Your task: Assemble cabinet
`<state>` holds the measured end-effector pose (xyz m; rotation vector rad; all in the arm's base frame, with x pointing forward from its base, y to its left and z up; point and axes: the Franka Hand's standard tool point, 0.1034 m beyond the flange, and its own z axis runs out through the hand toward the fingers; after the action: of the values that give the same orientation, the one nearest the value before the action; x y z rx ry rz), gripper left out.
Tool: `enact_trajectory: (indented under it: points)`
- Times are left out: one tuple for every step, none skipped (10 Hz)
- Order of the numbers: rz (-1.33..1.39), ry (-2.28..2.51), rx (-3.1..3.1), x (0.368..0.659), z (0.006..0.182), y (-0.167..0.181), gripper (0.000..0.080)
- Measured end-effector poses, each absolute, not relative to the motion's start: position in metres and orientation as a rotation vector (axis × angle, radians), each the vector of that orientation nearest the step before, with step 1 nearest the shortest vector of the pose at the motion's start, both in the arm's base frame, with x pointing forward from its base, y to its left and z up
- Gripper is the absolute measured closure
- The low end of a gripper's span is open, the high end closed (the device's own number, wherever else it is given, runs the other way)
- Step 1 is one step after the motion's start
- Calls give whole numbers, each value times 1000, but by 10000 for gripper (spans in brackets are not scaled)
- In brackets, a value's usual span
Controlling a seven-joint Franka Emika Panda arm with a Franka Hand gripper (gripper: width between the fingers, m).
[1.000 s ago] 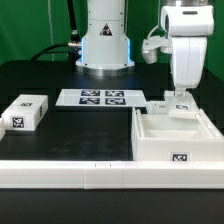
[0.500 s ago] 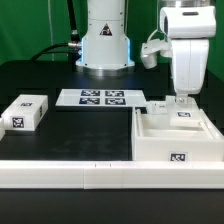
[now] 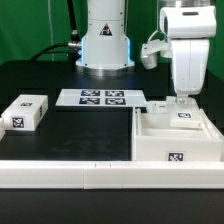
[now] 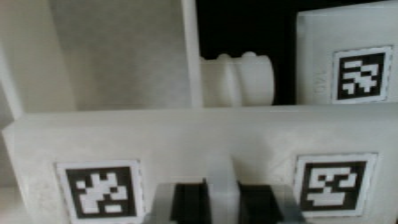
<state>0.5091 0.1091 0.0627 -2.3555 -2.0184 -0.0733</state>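
Note:
The cabinet (image 3: 172, 140), a large white box with a tag on its front, stands at the exterior view's right. My gripper (image 3: 181, 100) reaches down at its far side. In the wrist view the two dark fingers (image 4: 192, 205) of the gripper (image 4: 228, 205) stand close together, shut on the upright fin of a white tagged panel (image 4: 196, 140) that carries two tags. That panel shows in the exterior view (image 3: 183, 113) at the cabinet's back part. Beyond it lie a ribbed white knob (image 4: 240, 80) and another tagged white piece (image 4: 356, 70).
A small white block (image 3: 24, 112) with three tags lies at the exterior view's left. The marker board (image 3: 99, 97) lies in the middle, in front of the robot base (image 3: 105, 45). A long white rail (image 3: 70, 172) runs along the front.
The gripper and the tagged panel in it have moved slightly toward the front. The cabinet has shifted slightly to the left. The rest has not moved.

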Motion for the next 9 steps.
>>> enact_trajectory:
  points:
    - [-74, -2028, -2345, 520, 63, 106, 731]
    - [-81, -2024, -2349, 528, 63, 105, 731]
    - [-87, -2020, -2353, 534, 63, 105, 731]
    - [-104, -2010, -2364, 544, 63, 102, 731]
    - [-110, -2007, -2368, 547, 63, 102, 731]
    - [-119, -2001, -2374, 553, 63, 101, 731]
    - [-140, -1989, -2386, 567, 62, 100, 731]
    - [-146, -1995, -2382, 573, 62, 99, 731]
    - [-117, -2014, -2356, 574, 62, 98, 731]
